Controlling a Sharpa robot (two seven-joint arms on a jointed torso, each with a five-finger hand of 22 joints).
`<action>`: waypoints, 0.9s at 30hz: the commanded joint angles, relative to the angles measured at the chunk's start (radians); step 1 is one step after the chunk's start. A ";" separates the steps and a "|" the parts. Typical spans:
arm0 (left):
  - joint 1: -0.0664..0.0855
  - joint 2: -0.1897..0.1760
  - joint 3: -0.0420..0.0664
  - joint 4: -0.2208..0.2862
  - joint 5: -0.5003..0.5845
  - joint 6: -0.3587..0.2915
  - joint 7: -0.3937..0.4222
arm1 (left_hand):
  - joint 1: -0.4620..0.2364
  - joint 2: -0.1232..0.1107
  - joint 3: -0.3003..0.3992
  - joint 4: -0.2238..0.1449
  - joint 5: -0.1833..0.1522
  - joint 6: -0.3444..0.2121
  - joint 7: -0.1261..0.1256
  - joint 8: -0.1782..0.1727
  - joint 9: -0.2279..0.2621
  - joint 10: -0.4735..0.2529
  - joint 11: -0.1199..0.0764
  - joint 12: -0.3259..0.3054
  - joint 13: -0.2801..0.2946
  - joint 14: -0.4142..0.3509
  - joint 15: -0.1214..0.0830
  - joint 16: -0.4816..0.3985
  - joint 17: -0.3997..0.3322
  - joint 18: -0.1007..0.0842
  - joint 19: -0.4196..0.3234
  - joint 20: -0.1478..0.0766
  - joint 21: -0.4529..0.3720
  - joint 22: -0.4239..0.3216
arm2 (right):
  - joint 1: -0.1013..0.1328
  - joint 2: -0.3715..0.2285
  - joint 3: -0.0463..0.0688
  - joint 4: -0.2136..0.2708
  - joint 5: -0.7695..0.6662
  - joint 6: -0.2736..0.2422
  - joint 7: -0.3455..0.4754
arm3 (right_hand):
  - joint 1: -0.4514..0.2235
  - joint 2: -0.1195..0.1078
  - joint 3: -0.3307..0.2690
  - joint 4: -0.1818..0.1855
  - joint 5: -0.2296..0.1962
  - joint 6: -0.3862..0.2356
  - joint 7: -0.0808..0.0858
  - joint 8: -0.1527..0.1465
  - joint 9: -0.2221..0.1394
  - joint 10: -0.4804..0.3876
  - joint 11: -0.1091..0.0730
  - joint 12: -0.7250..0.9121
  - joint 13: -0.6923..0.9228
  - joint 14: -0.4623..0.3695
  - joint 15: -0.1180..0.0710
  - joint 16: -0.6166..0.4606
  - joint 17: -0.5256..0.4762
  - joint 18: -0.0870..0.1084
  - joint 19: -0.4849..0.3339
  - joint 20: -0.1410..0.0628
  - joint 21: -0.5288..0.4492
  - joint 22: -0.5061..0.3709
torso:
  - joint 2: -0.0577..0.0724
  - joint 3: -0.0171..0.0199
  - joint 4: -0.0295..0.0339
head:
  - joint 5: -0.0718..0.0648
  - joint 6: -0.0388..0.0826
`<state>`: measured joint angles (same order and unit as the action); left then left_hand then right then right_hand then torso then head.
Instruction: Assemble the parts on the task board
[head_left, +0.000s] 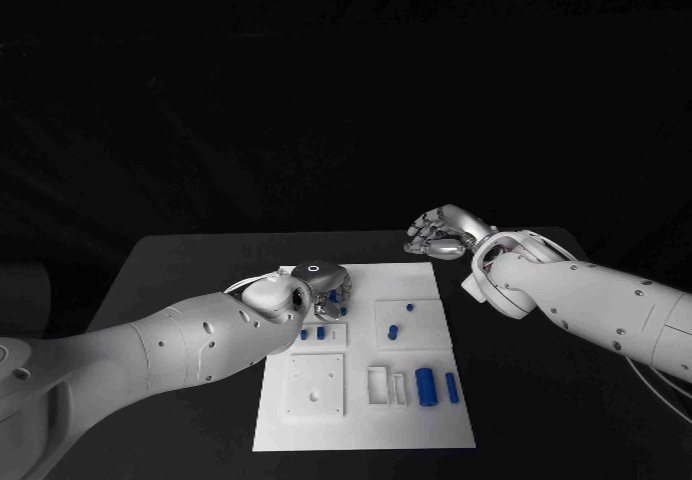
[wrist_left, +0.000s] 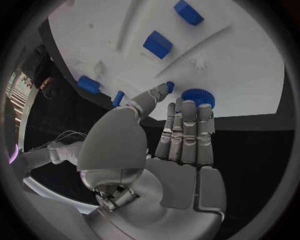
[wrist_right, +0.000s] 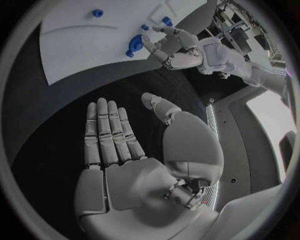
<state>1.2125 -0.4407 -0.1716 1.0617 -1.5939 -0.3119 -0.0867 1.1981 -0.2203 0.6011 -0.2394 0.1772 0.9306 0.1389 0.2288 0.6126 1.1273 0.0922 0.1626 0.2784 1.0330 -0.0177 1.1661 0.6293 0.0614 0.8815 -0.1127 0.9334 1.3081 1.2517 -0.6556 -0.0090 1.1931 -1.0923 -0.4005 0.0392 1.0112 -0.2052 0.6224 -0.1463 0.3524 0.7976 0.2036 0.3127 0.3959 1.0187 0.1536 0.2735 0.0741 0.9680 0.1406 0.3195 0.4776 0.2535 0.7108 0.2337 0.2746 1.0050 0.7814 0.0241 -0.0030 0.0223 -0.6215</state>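
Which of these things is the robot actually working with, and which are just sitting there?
For the job:
- task board
- blue parts
- blue round part at the left hand's fingers

Just there:
- black table
- right hand, open over the table, holding nothing

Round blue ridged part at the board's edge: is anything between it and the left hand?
Nothing visible. In the left wrist view the left hand is open, fingertips right beside the round blue ridged part on the white task board. Whether they touch it I cannot tell.
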 joint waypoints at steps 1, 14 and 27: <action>-0.002 0.006 0.000 -0.002 0.005 0.015 0.019 | -0.002 0.012 -0.009 -0.002 -0.003 0.007 0.000 0.004 -0.002 0.010 -0.001 0.006 -0.002 0.009 -0.002 0.007 0.002 0.047 0.008 -0.002 0.005 0.014 | 0.000 0.001 0.000 0.002 -0.002 0.009 0.011 | 0.003 0.002 -0.006 -0.001 0.004 -0.005 0.004 -0.001 -0.001 0.008 -0.001 -0.006 -0.002 -0.008 0.000 -0.002 -0.001 -0.002 -0.008 0.001 -0.006 0.001 | -0.001 0.0004 -0.0002 | 0.000 -0.002; -0.015 0.017 -0.004 -0.015 0.015 0.029 0.027 | -0.004 0.022 -0.014 -0.007 -0.007 0.016 -0.002 0.008 -0.009 0.032 -0.008 0.012 -0.004 0.016 -0.009 0.030 0.008 0.047 0.017 -0.009 0.017 0.019 | 0.000 0.001 0.000 0.003 -0.002 0.010 0.011 | 0.004 0.003 -0.006 -0.001 0.004 -0.004 0.004 -0.001 -0.001 0.009 -0.001 -0.006 -0.002 -0.008 0.000 -0.001 -0.001 -0.001 -0.008 0.001 -0.006 0.002 | -0.001 0.0004 0.0001 | -0.001 -0.004; -0.018 0.024 -0.005 -0.032 0.019 0.048 0.009 | -0.006 0.039 -0.013 -0.005 -0.008 0.028 -0.006 0.013 -0.012 0.038 -0.010 0.012 -0.006 0.016 -0.011 0.039 0.008 0.046 0.019 -0.012 0.022 0.019 | 0.000 0.002 0.000 0.002 -0.002 0.010 0.011 | 0.004 0.004 -0.007 -0.002 0.004 -0.004 0.003 0.000 -0.002 0.010 -0.001 -0.007 -0.002 -0.008 -0.001 -0.001 -0.002 -0.001 -0.008 0.001 -0.006 0.003 | -0.001 0.0009 0.0005 | -0.004 -0.007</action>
<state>1.1952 -0.4207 -0.1761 1.0310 -1.5815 -0.2856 -0.0746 1.1920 -0.1892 0.5930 -0.2475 0.1731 0.9525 0.1315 0.2374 0.6012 1.1570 0.0821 0.1694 0.2737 1.0438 -0.0282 1.2031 0.6370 0.0614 0.8937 -0.1212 0.9524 1.3077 1.2517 -0.6550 -0.0090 1.1938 -1.0919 -0.4003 0.0400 1.0112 -0.2052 0.6224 -0.1463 0.3524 0.7977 0.2036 0.3127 0.3960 1.0224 0.1499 0.2736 0.0730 0.9680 0.1405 0.3195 0.4767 0.2535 0.7108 0.2337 0.2746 1.0067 0.7810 0.0249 -0.0029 0.0191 -0.6271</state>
